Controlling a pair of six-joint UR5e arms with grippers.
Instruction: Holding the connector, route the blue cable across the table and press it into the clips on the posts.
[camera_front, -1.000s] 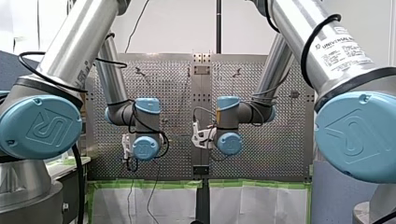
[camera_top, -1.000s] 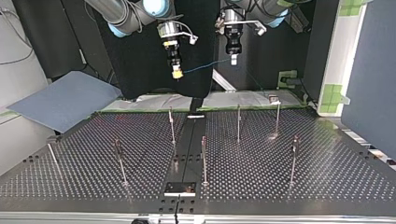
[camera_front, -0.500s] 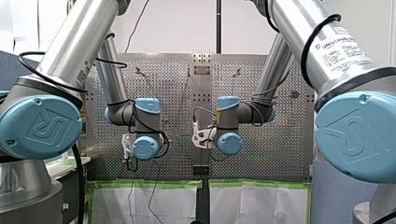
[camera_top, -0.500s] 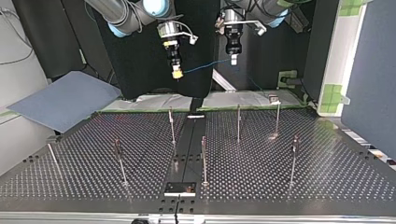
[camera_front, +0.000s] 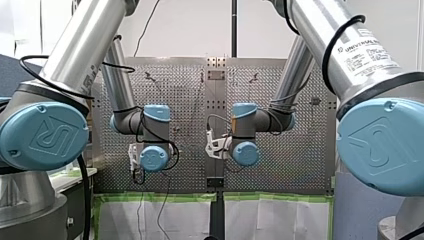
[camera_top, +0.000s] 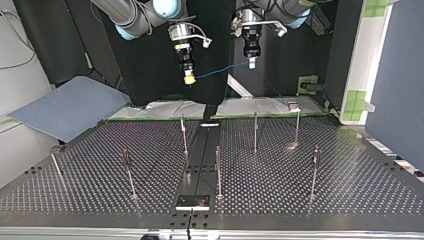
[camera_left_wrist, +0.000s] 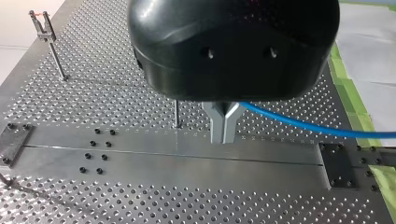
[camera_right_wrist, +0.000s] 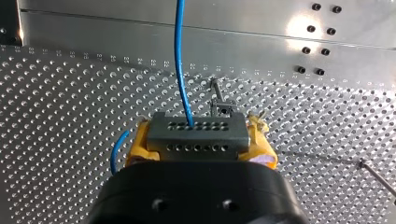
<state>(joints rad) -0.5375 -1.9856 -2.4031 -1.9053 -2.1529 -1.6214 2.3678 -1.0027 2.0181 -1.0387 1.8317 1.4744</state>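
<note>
Since a second ago, our left gripper (camera_top: 252, 63) has drifted slightly up and toward the top view's right, and its wrist has edged left in the front view. Our right gripper (camera_top: 189, 78) hangs where it was.

In the top view both grippers hover high beyond the far edge of the perforated table (camera_top: 310, 200). The blue cable (camera_top: 220, 71) stretches through the air between them, rising a little toward our left gripper. It hangs well apart from the thin posts (camera_top: 255, 132) that stand on the table nearer that camera.

In the right wrist view the yellow pads (camera_right_wrist: 259, 140) of our right gripper (camera_right_wrist: 198, 137) are clamped on the two ends of the grey connector (camera_right_wrist: 197, 132). The cable (camera_right_wrist: 180, 60) leaves the connector's upper row of holes and runs straight ahead over the table.

In the left wrist view the metal fingers (camera_left_wrist: 218, 122) of our left gripper (camera_left_wrist: 224, 137) are pressed together around the cable (camera_left_wrist: 303, 123), which runs off to one side. A post (camera_left_wrist: 176, 112) shows on the table just beside the fingers, and another one (camera_left_wrist: 51, 51) stands well apart from them.
</note>
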